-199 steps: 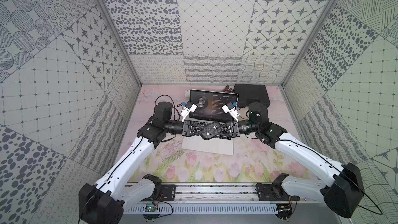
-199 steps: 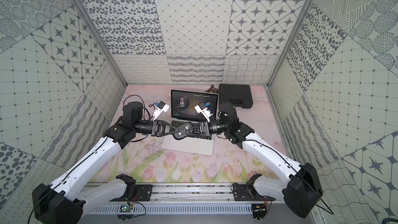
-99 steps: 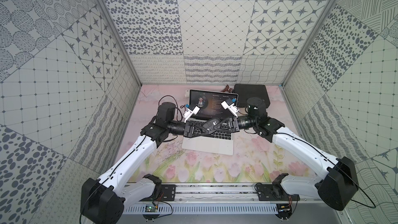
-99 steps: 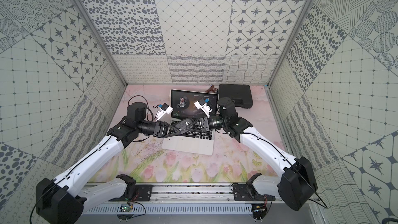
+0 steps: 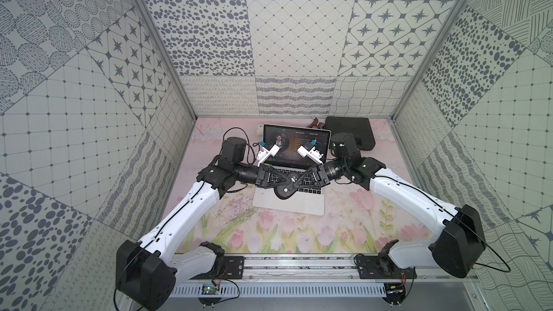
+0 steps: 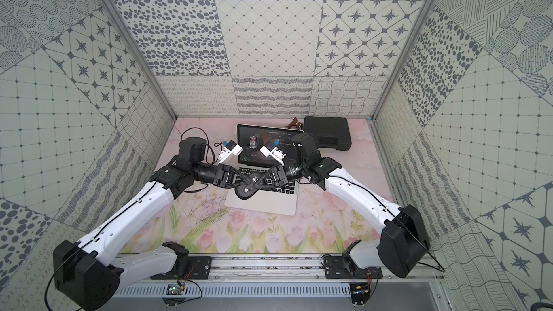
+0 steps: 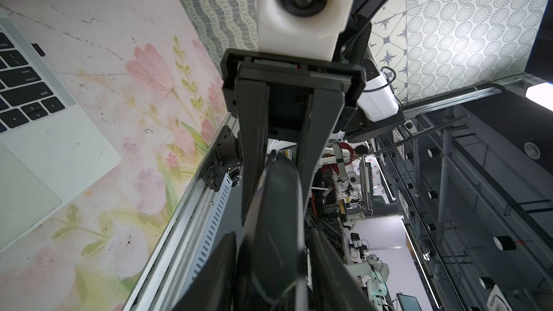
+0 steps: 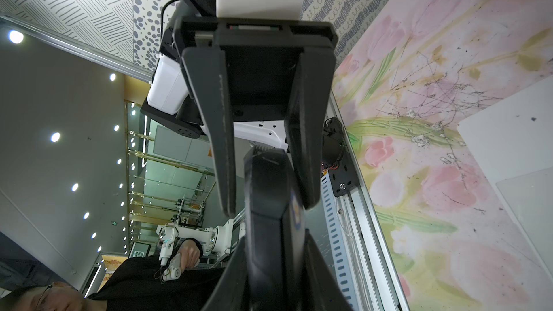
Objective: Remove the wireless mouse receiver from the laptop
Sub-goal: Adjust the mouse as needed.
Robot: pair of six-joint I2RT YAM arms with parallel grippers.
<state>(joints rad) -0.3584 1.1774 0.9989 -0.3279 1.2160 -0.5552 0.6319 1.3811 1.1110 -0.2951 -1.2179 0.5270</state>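
Both arms meet in mid-air above the keyboard of the laptop [image 5: 287, 208], which lies open on the flowered surface [image 5: 269, 236] with its screen toward the back wall. Between them hangs the black mouse [image 5: 284, 192], held off the keys and taken from its two ends, one gripper at each. That pose reads as a handover, or as a way of getting the mouse out of the way; either way it is a side matter, since the task's thing is elsewhere. The wireless mouse receiver [image 7: 38, 49] shows in the left wrist view as a tiny black nub sticking out of the laptop's side edge, level with the enter key, seemingly seated in its port; neither gripper is near it. In both top views the right arm covers that edge, so it cannot be made out there.

The right gripper [image 7: 278, 175] has its jaws drawn in narrow and pinches one end of the mouse, both fingers [image 7: 253, 145] lying against its sides. The left gripper [image 8: 267, 201] straddles the other end with its jaws part-way apart; one finger overlaps the mouse, a sliver of background shows beside the other, and I cannot tell whether it clamps or only brackets the mouse. By my judgement one gripper must let go and the mouse be set down before the receiver can be pinched and pulled straight out sideways
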